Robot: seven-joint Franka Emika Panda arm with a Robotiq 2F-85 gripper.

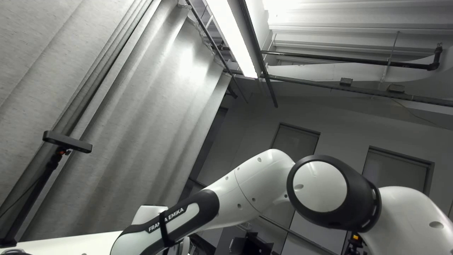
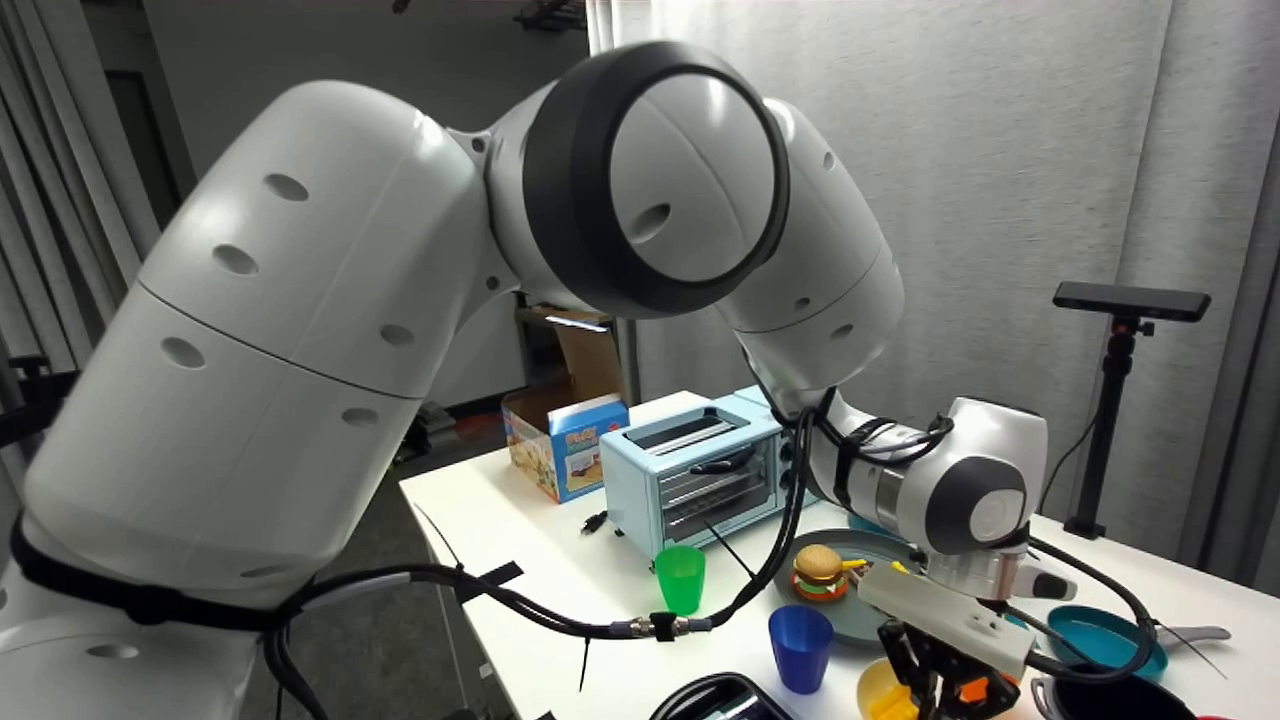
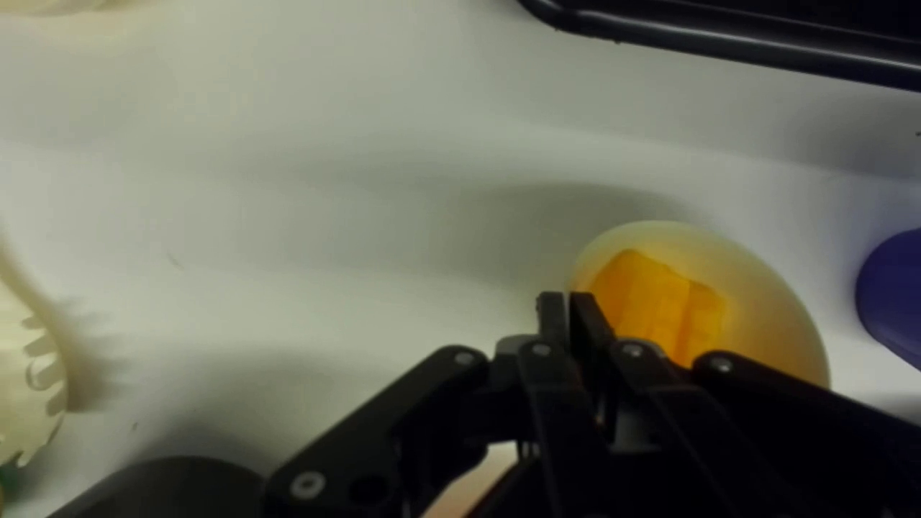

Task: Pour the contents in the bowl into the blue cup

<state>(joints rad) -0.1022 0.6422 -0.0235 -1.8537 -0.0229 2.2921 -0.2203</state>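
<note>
The pale yellow bowl (image 3: 777, 324) with yellow-orange pieces (image 3: 665, 302) inside shows right of centre in the wrist view. It also shows at the bottom of an exterior view (image 2: 874, 684), partly behind the gripper. My gripper (image 3: 567, 298) has its fingertips nearly together at the bowl's near-left rim, with only a thin gap, and looks shut on that rim. The fingers hide part of the bowl; its height above the table is hard to tell. The blue cup (image 2: 801, 650) stands upright beside the bowl, and its side shows at the right edge of the wrist view (image 3: 892, 295).
A black tray (image 3: 734, 44) lies near the bowl and cup. A green cup (image 2: 681, 580), a grey plate (image 2: 862, 618) with a toy burger (image 2: 820, 570), and a light blue toaster oven (image 2: 690, 470) stand behind. A teal pan (image 2: 1100, 635) and dark pot (image 2: 1110, 698) are beside the gripper.
</note>
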